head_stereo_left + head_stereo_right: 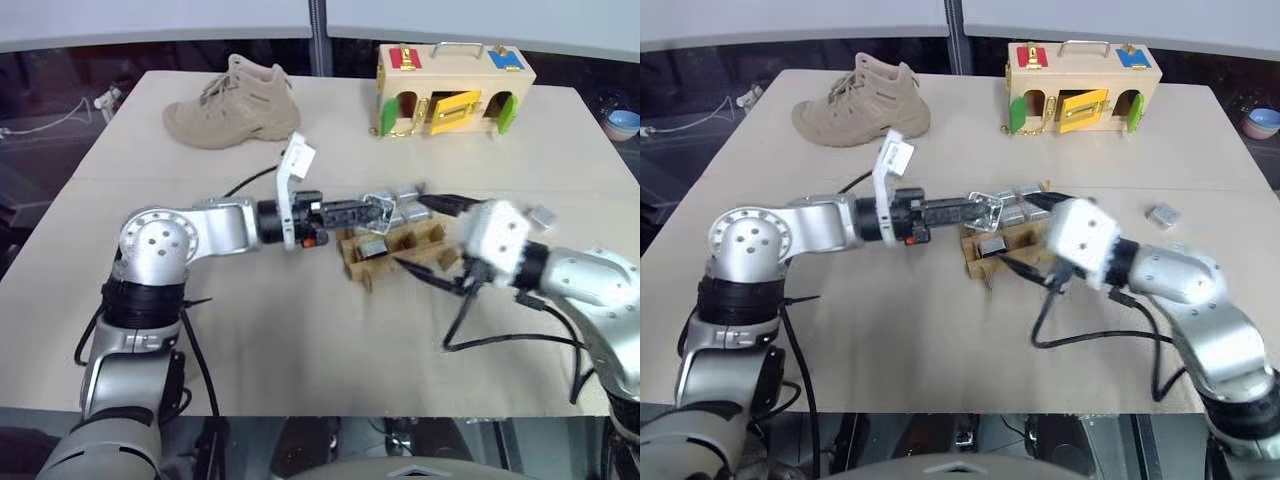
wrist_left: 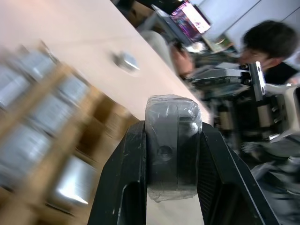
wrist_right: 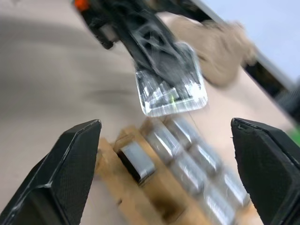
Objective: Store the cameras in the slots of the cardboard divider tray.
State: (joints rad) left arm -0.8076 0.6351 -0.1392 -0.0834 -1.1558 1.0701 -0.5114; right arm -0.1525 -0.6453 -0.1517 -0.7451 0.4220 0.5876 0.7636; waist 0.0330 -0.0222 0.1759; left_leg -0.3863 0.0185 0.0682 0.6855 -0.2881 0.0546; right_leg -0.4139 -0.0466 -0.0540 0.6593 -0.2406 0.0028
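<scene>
shoe (image 1: pixel 232 104): tan boot lying at the far left of the table (image 1: pixel 300 330), well clear of the work, not part of this job afaict

left gripper (image 1: pixel 378 209): reaching in level from the left, fingers (image 2: pixel 123 178) clamped on a camera (image 2: pixel 171 145) wrapped in clear plastic. It hangs right over the near-left part of the tray, so my guess is it's lining up a slot to drop it into

tray (image 1: pixel 395 252): brown cardboard divider in the middle of the table, between the two grippers. Far slots look filled with silver cameras, and one camera (image 1: pixel 370 249) sits in a near slot. A couple of near slots look open, which is probably why the held one hovers on that side

toy box (image 1: pixel 452 88): wooden box with coloured doors at the back, well apart from everything

right gripper (image 1: pixel 430 240): on the right of the tray, fingers (image 3: pixel 70 164) spread wide with nothing between them, one tip over the tray's far edge and one at its near edge. Looks like it's on the move

spare camera (image 1: pixel 1163 215): lone silver one lying on the table to the right, beyond the right gripper, not stored yet
</scene>
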